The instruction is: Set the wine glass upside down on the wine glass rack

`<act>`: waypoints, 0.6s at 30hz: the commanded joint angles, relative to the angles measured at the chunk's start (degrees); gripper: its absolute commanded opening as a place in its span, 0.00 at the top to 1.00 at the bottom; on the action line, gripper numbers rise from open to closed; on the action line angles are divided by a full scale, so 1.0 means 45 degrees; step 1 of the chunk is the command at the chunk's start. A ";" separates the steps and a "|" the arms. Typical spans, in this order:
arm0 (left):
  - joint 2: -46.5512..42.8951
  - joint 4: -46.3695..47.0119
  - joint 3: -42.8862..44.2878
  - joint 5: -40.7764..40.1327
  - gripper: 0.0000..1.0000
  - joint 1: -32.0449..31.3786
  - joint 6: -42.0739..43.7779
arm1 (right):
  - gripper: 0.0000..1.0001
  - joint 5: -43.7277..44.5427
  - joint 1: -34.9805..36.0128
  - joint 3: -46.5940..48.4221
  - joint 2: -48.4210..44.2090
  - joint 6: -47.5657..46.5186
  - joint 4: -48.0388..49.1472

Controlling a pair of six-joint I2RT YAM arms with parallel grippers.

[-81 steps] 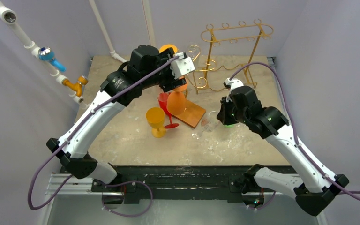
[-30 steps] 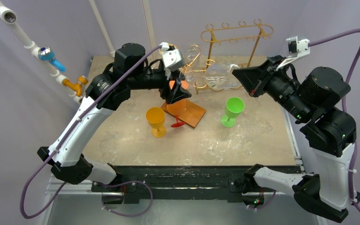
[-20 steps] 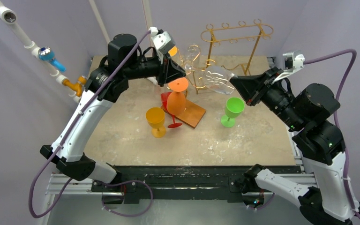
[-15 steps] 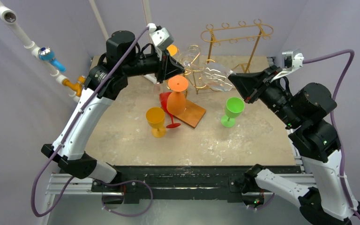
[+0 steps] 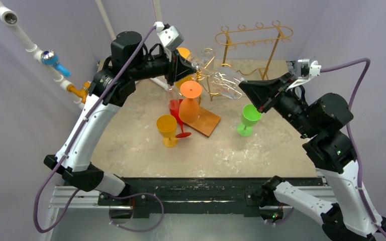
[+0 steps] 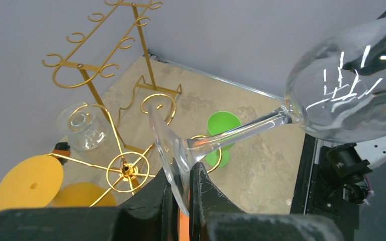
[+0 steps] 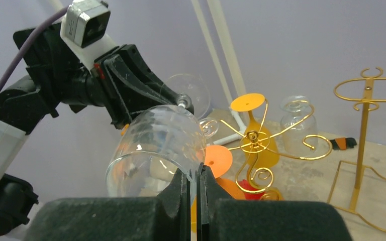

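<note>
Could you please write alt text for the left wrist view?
The jaws of the left gripper pinch the foot of a clear wine glass held sideways, bowl at upper right. Behind it: a gold rack and a green goblet.

Plain lavender walls (image 5: 25,130), evenly lit, close in the table on three sides. Its tabletop (image 5: 130,145) is beige, mottled with pale smears. At ten o'clock a white pipe (image 5: 22,32) slants down the wall, bearing a blue valve (image 5: 50,57) and a yellow fitting (image 5: 82,91). Thin white pipes (image 5: 109,30) rise at eleven o'clock. A black rail (image 5: 196,188) edges six o'clock.
</note>
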 commanded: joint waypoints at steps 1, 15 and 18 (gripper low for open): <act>-0.0196 0.0093 0.0499 0.0718 1.00 -0.0546 0.0123 | 0.98 -0.2147 0.0268 -0.0216 0.0493 0.0734 0.1053; -0.1573 -0.0307 0.1306 -0.2720 1.00 -0.0550 0.8223 | 0.20 -0.1886 0.0256 0.1076 0.0820 -0.1123 -0.2809; -0.1911 -0.0254 0.1109 -0.3052 1.00 -0.0552 0.9698 | 0.01 -0.1863 0.0268 0.1557 0.0862 -0.1679 -0.3860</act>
